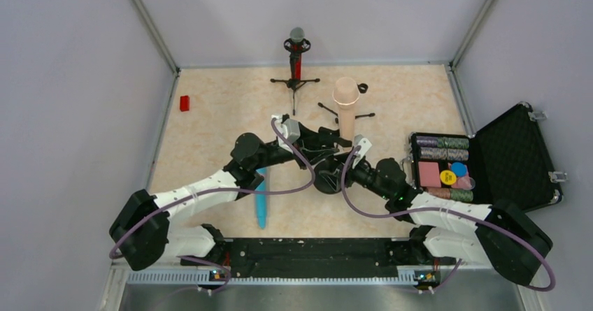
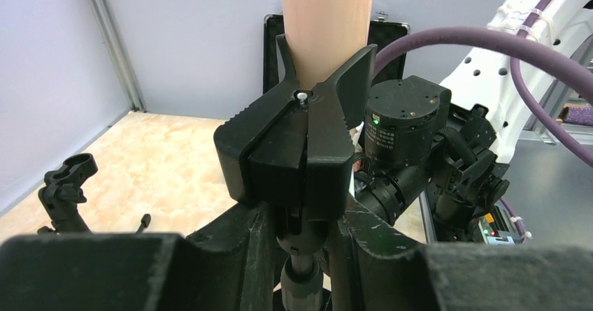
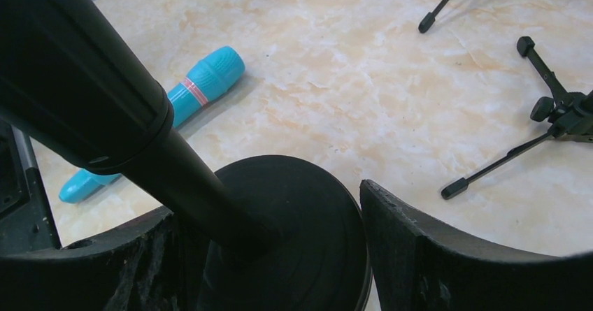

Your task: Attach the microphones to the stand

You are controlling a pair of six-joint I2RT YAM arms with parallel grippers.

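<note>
The left claw (image 2: 302, 237) pinches the stand (image 2: 280, 157) under the clipped peach microphone (image 2: 327, 24). The right claw (image 3: 266, 217) straddles its round base (image 3: 308, 199); whether pinching, I cannot tell.

We are looking down on the whole table (image 1: 224, 122) from above; both wrist cameras are sitting close, seemingly sharing the stand (image 3: 294, 217) at lower centre.

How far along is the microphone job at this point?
Done: red microphone stands in the rear tripod. In hand: peach microphone sits in the clip of the round-base stand, left gripper shut on its neck, right gripper around the base. Remaining: blue microphone lies on the table.
</note>
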